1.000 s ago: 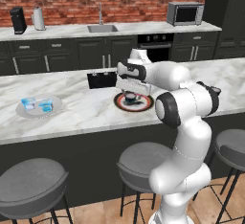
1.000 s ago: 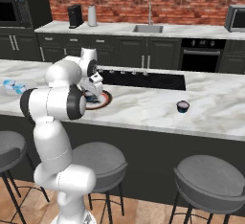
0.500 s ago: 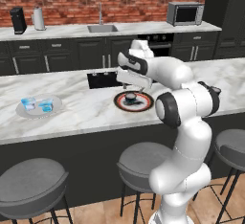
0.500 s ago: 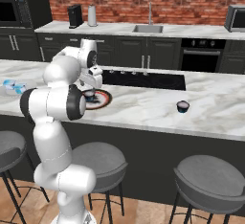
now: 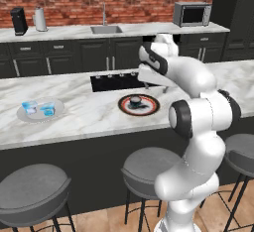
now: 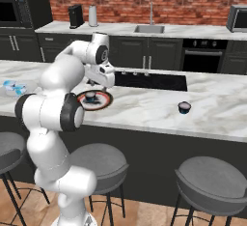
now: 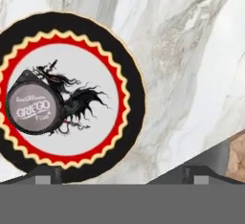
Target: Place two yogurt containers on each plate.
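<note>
The red-rimmed plate [image 5: 139, 105] [image 6: 95, 99] [image 7: 72, 96] lies on the marble island with one dark yogurt cup [image 5: 135, 100] [image 6: 90, 96] [image 7: 33, 103] standing on its left part, pale lid up. My gripper [image 5: 148, 82] [image 6: 100, 84] [image 7: 119, 176] hangs above the plate's edge, open, with nothing between its fingers. A second dark cup [image 6: 184, 107] stands alone on the counter far to the right. On the pale grey plate [image 5: 39, 114] at the left sit two light blue cups [image 5: 30, 107] [image 5: 48, 109].
A black cooktop [image 5: 119, 81] [image 6: 149, 79] is set into the island just behind the red-rimmed plate. Bar stools [image 5: 151, 164] [image 6: 212, 176] stand along the near side. Bare marble [image 6: 144, 105] stretches between the plate and the lone cup.
The arm has lifted, carrying the gripper up from the red-rimmed plate. The dark cup stays on the plate.
</note>
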### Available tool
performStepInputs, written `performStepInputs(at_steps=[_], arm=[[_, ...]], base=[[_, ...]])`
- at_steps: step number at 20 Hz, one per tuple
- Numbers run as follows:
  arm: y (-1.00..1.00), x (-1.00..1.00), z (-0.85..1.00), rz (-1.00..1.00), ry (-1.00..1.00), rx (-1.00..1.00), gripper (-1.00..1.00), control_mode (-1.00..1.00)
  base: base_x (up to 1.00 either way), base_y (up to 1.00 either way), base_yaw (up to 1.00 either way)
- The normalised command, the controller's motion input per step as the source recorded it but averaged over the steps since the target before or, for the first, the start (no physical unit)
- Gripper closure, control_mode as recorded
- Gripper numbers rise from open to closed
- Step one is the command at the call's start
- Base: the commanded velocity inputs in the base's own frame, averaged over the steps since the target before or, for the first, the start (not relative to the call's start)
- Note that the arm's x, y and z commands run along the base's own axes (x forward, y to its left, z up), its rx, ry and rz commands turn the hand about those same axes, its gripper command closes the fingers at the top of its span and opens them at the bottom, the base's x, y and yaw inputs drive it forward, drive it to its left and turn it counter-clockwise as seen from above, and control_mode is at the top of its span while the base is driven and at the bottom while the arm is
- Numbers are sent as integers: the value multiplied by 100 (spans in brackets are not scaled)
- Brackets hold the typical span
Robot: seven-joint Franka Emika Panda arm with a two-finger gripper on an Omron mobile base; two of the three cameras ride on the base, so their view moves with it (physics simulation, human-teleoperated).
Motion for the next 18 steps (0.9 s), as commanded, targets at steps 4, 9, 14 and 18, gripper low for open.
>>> performStepInputs(at_steps=[4,9,14,18], arm=[[-82,-69,3,0,-10,0,-100,-100],[-88,-50,5,0,-9,0,-100,-100],[-86,-34,12,0,-5,0,-100,-100],[-85,-10,9,0,0,-1,-100,-100]], base=[[0,0,0],[0,0,0],[0,0,0],[0,0,0]])
